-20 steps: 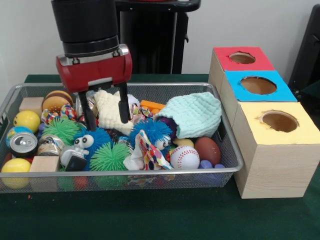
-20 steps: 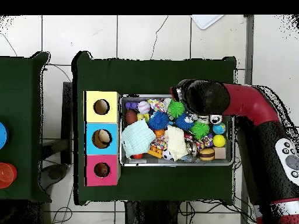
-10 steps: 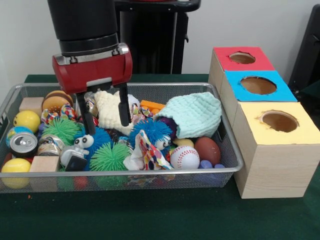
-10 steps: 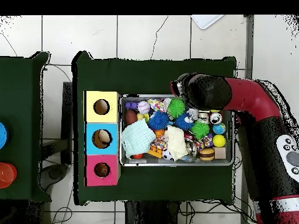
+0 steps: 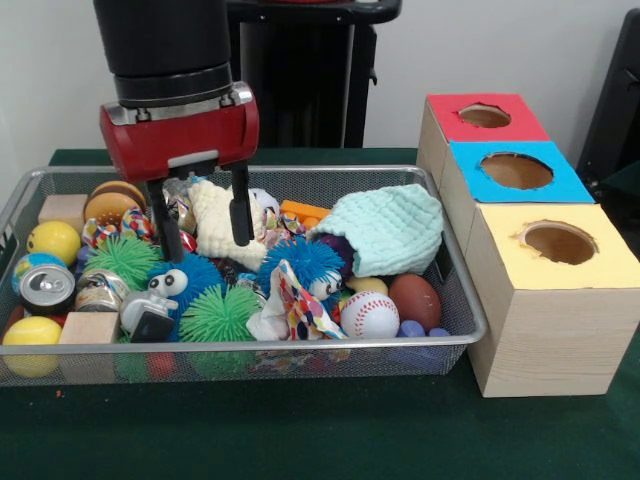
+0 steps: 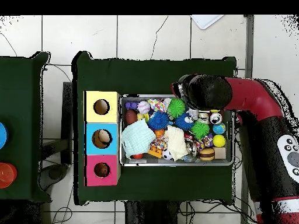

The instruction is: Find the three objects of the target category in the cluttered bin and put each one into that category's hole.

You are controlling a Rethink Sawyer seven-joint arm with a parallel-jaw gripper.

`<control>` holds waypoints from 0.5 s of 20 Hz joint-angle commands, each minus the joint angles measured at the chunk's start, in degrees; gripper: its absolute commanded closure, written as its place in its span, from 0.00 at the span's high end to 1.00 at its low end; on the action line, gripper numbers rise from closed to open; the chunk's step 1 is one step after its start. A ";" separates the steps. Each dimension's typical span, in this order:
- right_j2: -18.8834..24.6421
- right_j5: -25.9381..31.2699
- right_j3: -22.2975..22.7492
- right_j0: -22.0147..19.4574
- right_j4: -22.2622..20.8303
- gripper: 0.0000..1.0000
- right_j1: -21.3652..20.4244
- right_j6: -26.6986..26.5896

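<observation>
**Operator:** What do you have on the surface and the room?

**Inspector:** You have a surface (image 5: 330, 435) covered in dark green cloth. From overhead it stands on a white tiled floor (image 6: 146, 38). A second green stand (image 6: 20, 116) sits beside it. On the surface you have a wire bin (image 5: 460, 300) and, just beside it, a wooden box (image 5: 545, 330) with three holes in a row: red (image 5: 485, 116), blue (image 5: 516, 171), yellow (image 5: 559, 243). Behind is a pale wall.

**Operator:** And the pincer against the bin contents?

**Inspector:** Your pincer (image 5: 199, 215) hangs over the bin's end away from the box, its two black fingers (image 5: 240, 210) apart with nothing between them. The tips hang well above the clutter. A cream cloth (image 5: 222, 225) lies below and behind the fingers; they do not touch it. Below the tips you have a blue spiky toy with eyes (image 5: 185, 285), flanked by green spiky balls (image 5: 220, 315). A second blue spiky ball (image 5: 305, 262) lies just toward the box. A baseball (image 5: 369, 314), a brown football (image 5: 414, 300) and a mint cloth (image 5: 385, 228) lie at the box end, well apart from the pincer. Yellow balls (image 5: 52, 241), a can (image 5: 46, 287) and a burger toy (image 5: 113, 203) crowd the other end.
</observation>
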 commanded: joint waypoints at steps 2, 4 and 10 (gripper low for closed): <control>-0.30 9.09 1.34 -1.19 -4.58 1.00 -0.76 -17.91; -0.41 9.59 1.72 -1.34 -4.98 1.00 -1.08 -17.50; -1.04 13.58 0.26 0.47 -6.30 1.00 -1.40 -15.91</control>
